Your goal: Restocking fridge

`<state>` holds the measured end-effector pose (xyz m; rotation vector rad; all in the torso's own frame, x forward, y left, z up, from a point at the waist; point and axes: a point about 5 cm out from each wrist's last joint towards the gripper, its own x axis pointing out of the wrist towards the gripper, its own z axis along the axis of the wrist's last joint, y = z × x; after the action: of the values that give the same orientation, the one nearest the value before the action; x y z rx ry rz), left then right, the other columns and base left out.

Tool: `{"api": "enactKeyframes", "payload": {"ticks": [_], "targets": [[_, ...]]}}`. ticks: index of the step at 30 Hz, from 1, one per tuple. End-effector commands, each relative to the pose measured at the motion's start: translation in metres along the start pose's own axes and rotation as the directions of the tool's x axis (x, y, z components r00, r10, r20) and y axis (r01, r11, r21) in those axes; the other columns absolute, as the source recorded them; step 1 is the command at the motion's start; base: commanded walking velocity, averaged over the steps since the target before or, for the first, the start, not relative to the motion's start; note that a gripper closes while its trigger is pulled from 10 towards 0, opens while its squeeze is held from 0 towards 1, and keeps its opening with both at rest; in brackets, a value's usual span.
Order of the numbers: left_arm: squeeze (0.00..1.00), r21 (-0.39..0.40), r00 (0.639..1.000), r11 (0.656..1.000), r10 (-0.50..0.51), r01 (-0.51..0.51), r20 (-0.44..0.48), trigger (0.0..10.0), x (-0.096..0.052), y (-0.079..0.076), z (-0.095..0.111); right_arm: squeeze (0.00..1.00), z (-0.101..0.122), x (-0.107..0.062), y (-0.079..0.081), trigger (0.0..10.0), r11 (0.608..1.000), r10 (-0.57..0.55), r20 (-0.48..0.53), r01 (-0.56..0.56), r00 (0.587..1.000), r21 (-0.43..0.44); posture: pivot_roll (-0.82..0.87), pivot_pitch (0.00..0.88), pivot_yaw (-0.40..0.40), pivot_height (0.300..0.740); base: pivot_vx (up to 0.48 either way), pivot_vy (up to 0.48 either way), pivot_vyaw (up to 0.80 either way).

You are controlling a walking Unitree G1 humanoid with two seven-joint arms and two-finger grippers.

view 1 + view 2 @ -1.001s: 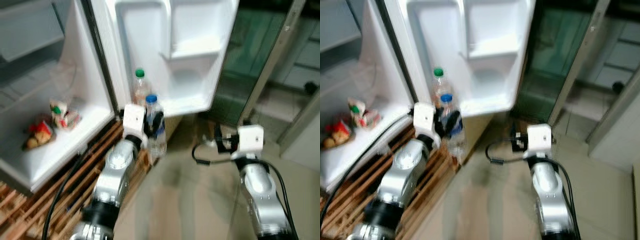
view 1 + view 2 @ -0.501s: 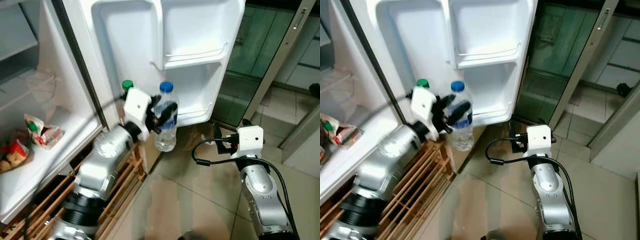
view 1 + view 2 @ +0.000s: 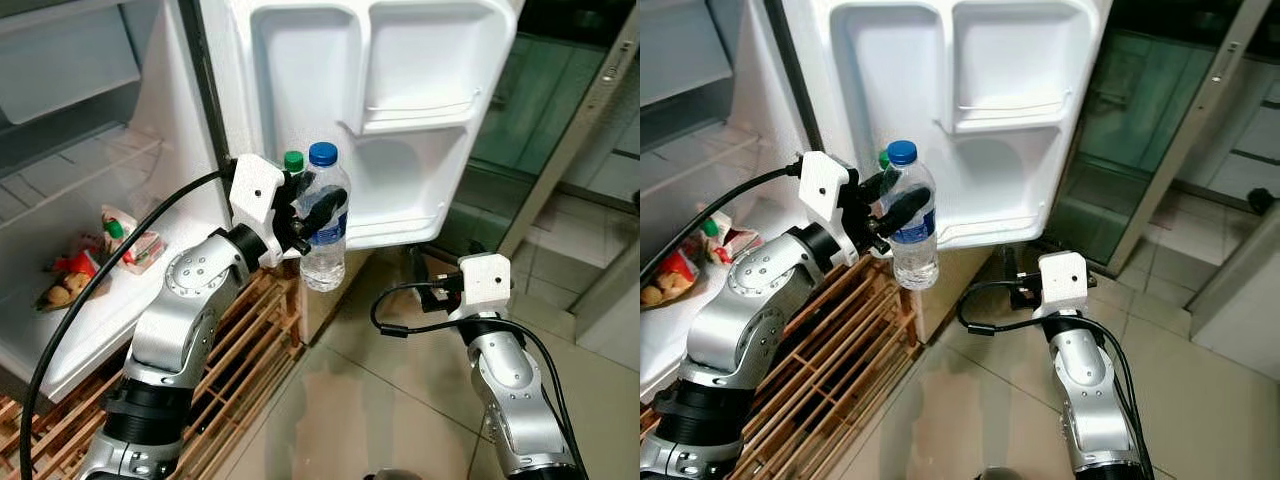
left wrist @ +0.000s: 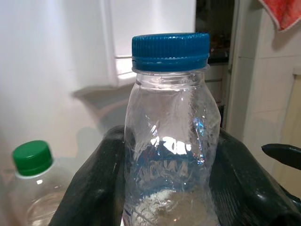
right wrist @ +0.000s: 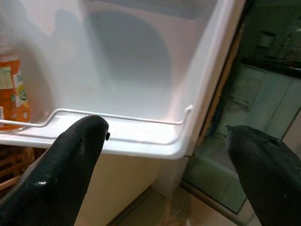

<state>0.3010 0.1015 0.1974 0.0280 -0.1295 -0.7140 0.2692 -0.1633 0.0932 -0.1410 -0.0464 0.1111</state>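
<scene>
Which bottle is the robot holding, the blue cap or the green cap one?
The blue-capped bottle, clamped in the left gripper. The green-capped bottle stands free behind it in the door shelf.

Home kitchen — open fridge (image 3: pixel 420 120), tiled floor (image 3: pixel 390 400), wooden slatted pallet (image 3: pixel 230 370).

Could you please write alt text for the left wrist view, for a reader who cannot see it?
The left gripper holds a clear water bottle with a blue cap between its black fingers. Beyond it stands a green-capped bottle against the white fridge door.
</scene>
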Motion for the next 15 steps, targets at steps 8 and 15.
{"api": "enactKeyframes", "payload": {"ticks": [8,15], "targets": [[0.00,0.011,1.000,1.000,-0.006,0.006,0.029,10.0,0.0004,-0.0010,0.0075,0.02,0.0029,-0.0009,-0.0031,10.0,1.000,-0.008,0.011,0.008,1.000,-0.004,-0.21,0.000,0.029,0.740,0.000,0.000,0.00],[0.00,-0.001,0.999,0.999,-0.032,0.032,0.019,10.0,-0.0014,-0.0021,0.0135,0.02,0.0028,-0.0006,-0.0027,10.0,1.000,-0.005,0.010,0.005,1.000,-0.004,-0.21,0.000,0.029,0.740,0.000,0.000,0.00]]}}
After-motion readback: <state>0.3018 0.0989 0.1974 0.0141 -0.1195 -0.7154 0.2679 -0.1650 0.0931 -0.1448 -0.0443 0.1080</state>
